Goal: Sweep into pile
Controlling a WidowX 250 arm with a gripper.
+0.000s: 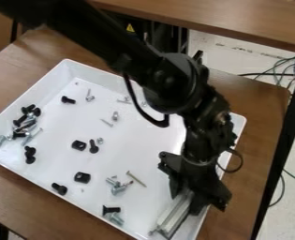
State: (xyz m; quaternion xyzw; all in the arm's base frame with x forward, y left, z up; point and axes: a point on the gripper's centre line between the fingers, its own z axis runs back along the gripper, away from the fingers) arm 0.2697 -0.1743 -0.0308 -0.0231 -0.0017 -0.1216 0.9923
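My gripper hangs low over the right front part of the white tray, its fingers closed around a pale, silvery bar-like sweeping tool. The tool slants down to the tray's near right corner area. Black and silver screws lie scattered across the tray floor. A dense cluster of screws is by the left wall. Silver screws and a long screw lie left of the gripper. Near the front wall are a black screw and a black nut-like piece.
Raised walls edge the tray, which stands on a brown wooden table. Another table edge crosses the top right. Cables lie on the floor to the right. The arm spans the tray's back part from the upper left.
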